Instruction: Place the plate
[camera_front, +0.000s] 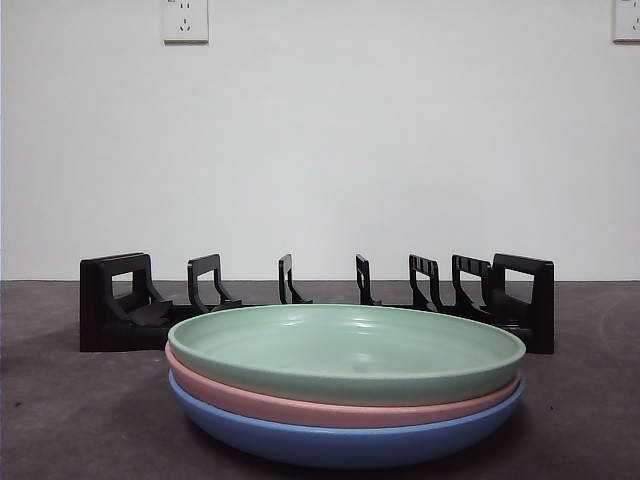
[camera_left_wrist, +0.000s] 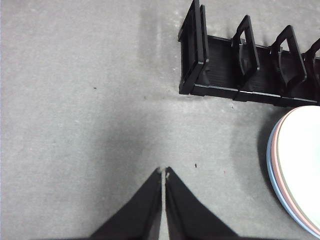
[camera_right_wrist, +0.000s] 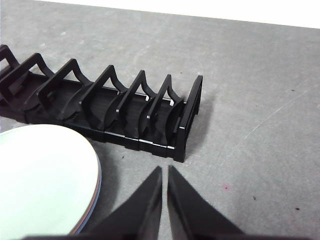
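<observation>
Three plates stacked on the table (camera_front: 60, 420), nested: green plate (camera_front: 345, 352) on top, pink plate (camera_front: 330, 408) under it, blue plate (camera_front: 340, 442) at the bottom touching the tabletop. Stack sits just in front of the black dish rack (camera_front: 120, 305), near its middle, not touching it as far as I can tell. Green is the free one on top, so likely the one to place first; the task line doesn't say which. Rack runs across behind the stack, a row of upright dividers with slots between, taller end frames at both sides. All slots visible are empty, nothing stands in the rack. Nesting keeps the stack stable and leaves only the top rim open to a grasp; the low shallow rims probably need a pinch at the edge. Left gripper (camera_left_wrist: 163, 172) hangs above bare table near one end of the rack (camera_left_wrist: 235, 70), stack edge (camera_left_wrist: 300, 170) off to the side, jaws together, holding nothing. Right gripper (camera_right_wrist: 164, 171) hangs above the table just beside the other end of the rack (camera_right_wrist: 125, 110), the stack (camera_right_wrist: 45, 180) near, jaws together, nothing between them. Neither arm shows in the front view, both look parked, well clear of the plates. Judgement: task at the start, no plate lifted or slotted yet; next move would need one gripper to open and go for the green rim.
</observation>
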